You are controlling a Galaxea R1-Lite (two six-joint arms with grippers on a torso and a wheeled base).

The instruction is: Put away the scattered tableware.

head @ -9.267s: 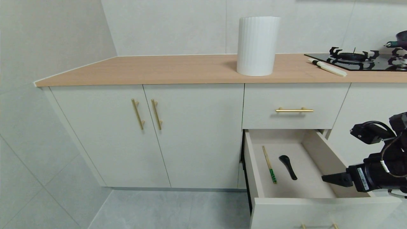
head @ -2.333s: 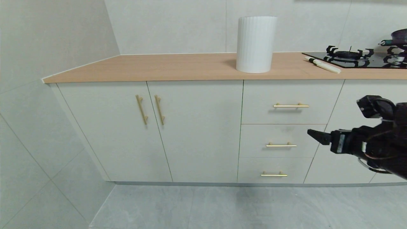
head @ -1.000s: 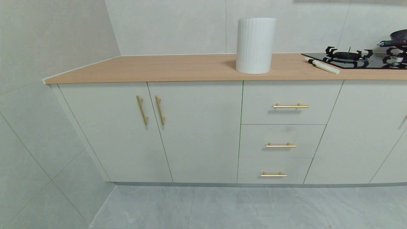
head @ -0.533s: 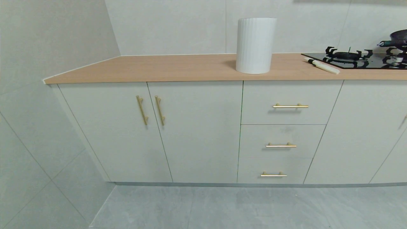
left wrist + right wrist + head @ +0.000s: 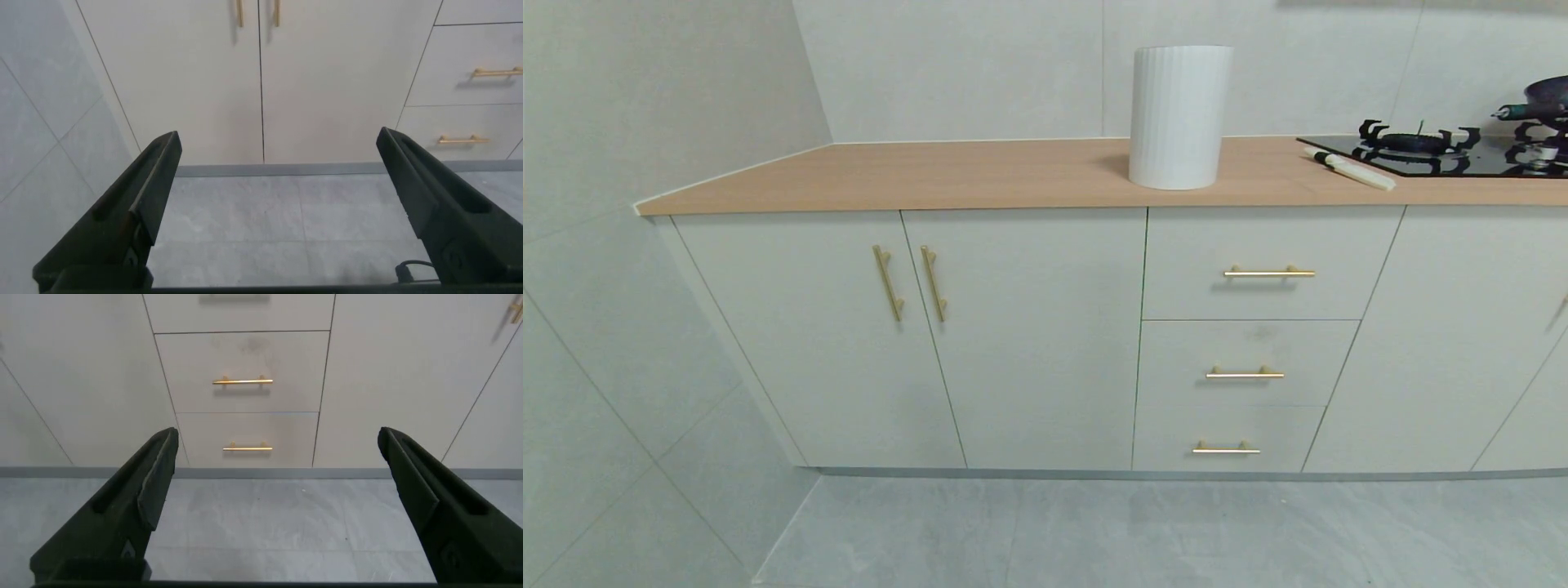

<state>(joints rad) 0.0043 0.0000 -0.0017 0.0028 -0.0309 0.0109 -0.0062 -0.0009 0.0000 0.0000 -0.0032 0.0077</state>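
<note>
The left gripper (image 5: 278,137) holds its fingers (image 5: 143,204) spread wide. The right gripper (image 5: 278,434) does too, its fingers (image 5: 139,498) equally far apart.

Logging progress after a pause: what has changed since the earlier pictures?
The middle drawer, earlier open with chopsticks and a black spoon inside, is now shut. The right gripper, then beside it, has drawn back and hangs open, empty. The white canister and stove stayed put.

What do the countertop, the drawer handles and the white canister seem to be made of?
Countertop: probably wood-look laminate or wood, matte; tan with faint straight grain.
Handles: likely metal with a brushed gold finish; slim bars catching light.
Canister: matte white with vertical ribs; ceramic or plastic, the look leaves it open.
</note>
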